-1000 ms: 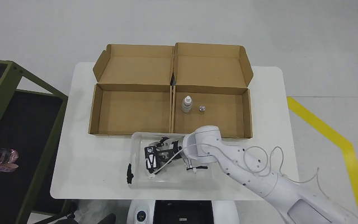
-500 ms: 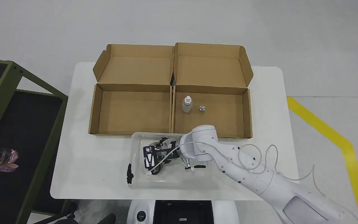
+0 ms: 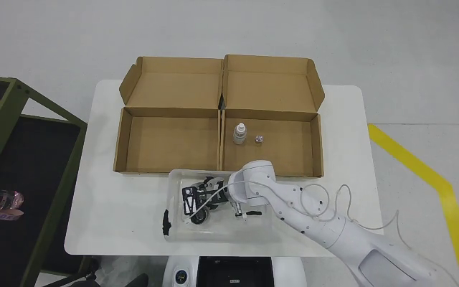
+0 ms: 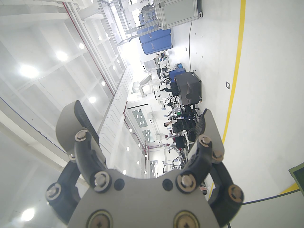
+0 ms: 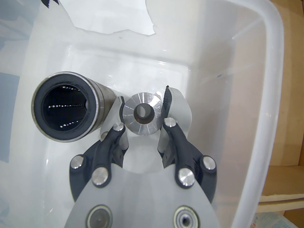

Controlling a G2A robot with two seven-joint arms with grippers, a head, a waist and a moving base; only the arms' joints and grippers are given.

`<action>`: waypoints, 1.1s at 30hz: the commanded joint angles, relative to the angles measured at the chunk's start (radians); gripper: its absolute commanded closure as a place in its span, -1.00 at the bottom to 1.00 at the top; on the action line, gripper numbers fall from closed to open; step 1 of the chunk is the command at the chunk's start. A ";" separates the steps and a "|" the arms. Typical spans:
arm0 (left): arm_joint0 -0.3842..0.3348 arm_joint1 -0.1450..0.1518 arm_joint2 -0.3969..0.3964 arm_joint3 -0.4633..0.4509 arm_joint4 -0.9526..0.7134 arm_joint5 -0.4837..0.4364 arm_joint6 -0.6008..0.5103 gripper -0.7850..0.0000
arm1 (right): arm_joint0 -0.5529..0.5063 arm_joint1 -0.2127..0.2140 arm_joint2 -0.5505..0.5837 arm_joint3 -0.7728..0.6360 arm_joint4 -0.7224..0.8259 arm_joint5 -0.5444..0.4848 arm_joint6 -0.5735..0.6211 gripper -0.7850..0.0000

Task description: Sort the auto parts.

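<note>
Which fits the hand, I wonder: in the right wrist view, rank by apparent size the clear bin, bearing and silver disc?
Largest first:
clear bin
bearing
silver disc
All plainly differ.

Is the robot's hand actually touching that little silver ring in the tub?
Touching. The right wrist view shows the right hand with both fingers pressed against the silver ring.

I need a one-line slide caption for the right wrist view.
Right gripper closed on a silver bushing inside the clear plastic bin, beside a linear bearing.
</note>
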 commanded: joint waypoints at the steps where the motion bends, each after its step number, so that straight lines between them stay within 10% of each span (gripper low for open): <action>1: 0.000 0.000 0.000 0.000 0.000 0.000 0.000 -1.00 | -0.002 -0.001 0.002 -0.004 0.001 -0.003 0.000 0.99; 33: 0.000 0.000 0.000 0.000 0.000 0.000 0.000 -1.00 | -0.105 0.057 0.210 -0.333 -0.033 -0.029 -0.092 1.00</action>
